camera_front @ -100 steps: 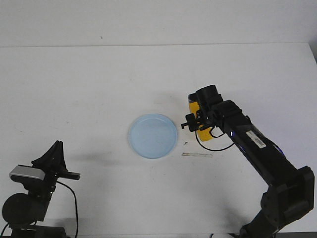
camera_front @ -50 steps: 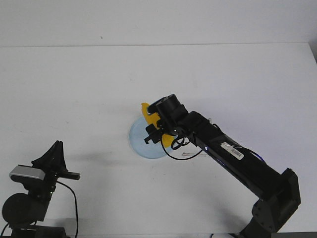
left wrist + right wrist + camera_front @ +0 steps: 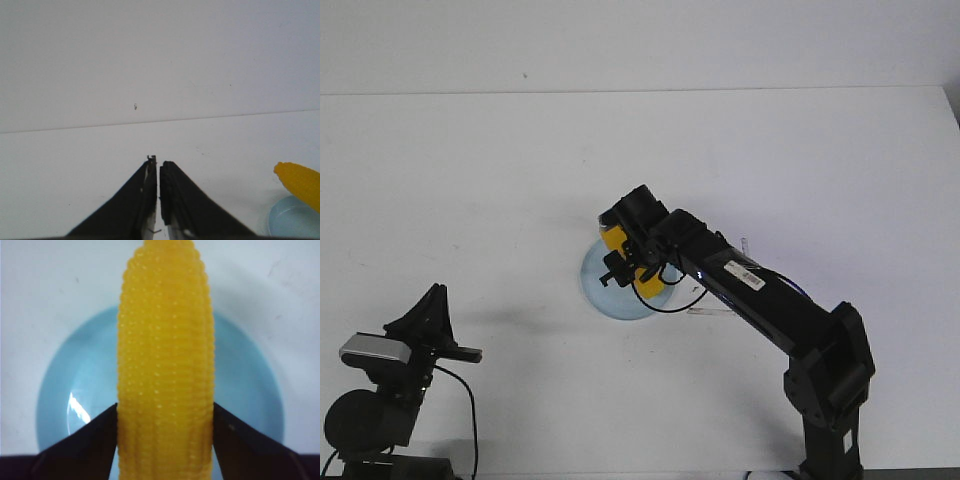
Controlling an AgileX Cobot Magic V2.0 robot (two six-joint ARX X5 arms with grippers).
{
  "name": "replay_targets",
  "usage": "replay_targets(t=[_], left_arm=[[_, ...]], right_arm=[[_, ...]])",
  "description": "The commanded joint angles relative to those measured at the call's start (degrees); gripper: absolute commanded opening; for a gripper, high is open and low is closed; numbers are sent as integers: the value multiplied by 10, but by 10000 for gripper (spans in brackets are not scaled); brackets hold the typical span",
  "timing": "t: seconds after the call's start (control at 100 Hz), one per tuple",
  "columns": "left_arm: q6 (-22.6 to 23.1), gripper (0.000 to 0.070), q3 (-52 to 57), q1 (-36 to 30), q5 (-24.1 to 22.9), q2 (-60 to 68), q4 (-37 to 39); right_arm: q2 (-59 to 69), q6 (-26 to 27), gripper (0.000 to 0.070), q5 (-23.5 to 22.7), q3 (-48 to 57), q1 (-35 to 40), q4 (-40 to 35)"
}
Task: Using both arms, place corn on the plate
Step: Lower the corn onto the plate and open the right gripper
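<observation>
From the front, the right arm [image 3: 760,290] reaches over the plate [image 3: 595,290] near the middle of the counter [image 3: 470,170]. Its fingers [image 3: 623,268] are clamped on the corn [image 3: 642,281].

The left wrist view shows the left fingers [image 3: 158,172] pressed together.

In the right wrist view, the corn [image 3: 166,350] hangs over the plate [image 3: 60,390].

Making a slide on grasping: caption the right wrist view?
Right tool shut on the corn, held over the pale blue plate.
</observation>
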Motion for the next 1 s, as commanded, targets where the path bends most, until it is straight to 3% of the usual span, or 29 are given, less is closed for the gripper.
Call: replay_targets(t=[0.0,0.76,0.91,0.99], left_arm=[[3,1,4,0,-1,-1,8],[3,1,4,0,-1,-1,8],[3,1,4,0,-1,-1,7],[3,1,4,0,-1,-1,7]], right_arm=[[23,4,332,-1,16,6,-2],[52,-7,335,-1,16,17,-17],[52,-7,434,1,16,18,-17],[52,-7,440,1,16,19,-17]])
